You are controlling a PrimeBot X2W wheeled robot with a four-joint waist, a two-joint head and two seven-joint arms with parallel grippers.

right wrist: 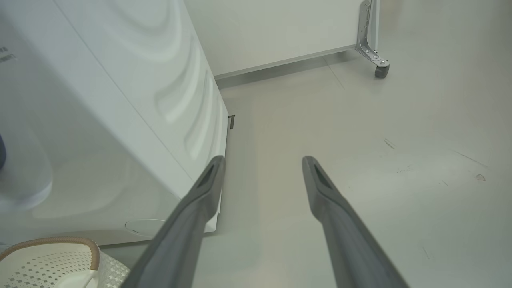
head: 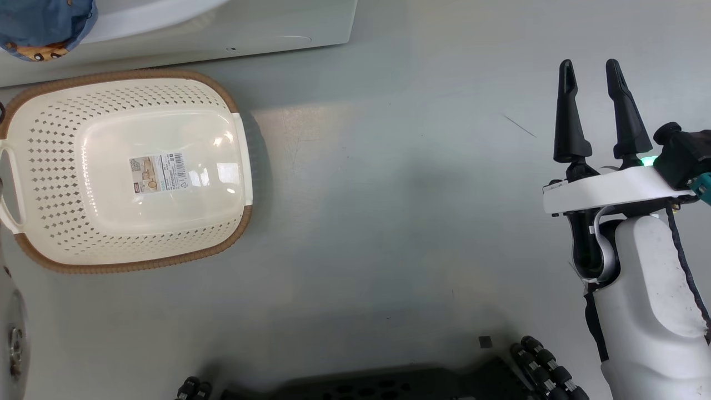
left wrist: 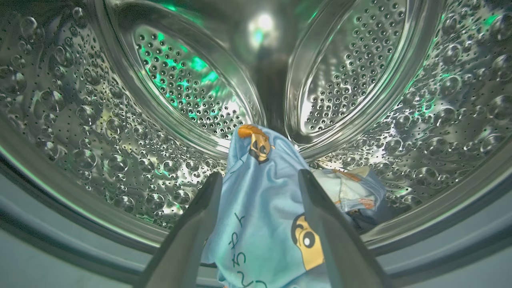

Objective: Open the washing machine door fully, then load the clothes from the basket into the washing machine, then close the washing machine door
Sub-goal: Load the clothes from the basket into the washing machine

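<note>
**A:** Where were the clothes at that moment?

**B:** The light blue fabric clothes (left wrist: 260, 208), printed with cartoon faces and orange-brown patches, lay heaped at the front of the perforated steel drum (left wrist: 80, 120). A bit of cream cloth lay to one side. In the head view a fold of blue showed at the mouth of the big white front-loading washing machine (head: 222, 33).

**A:** And the left gripper?

**B:** The left gripper (left wrist: 261, 175) pointed into the drum with its two long dark fingers spread wide. The blue cloth lay between them, unclamped. I could not tell whether it touched either finger.

**A:** The basket?

**B:** The cream-white perforated plastic basket (head: 55, 111), with its brown woven-look rim, stood on the grey floor (head: 389, 194) just in front of the machine. The paper label (head: 158, 172) showed on its bare bottom.

**A:** The right arm?

**B:** The right gripper (head: 589, 64) hung over the floor, well apart from the basket. Its jaws were parted as well, with nothing between them. Its wrist view looked past the machine's white side panel.
</note>
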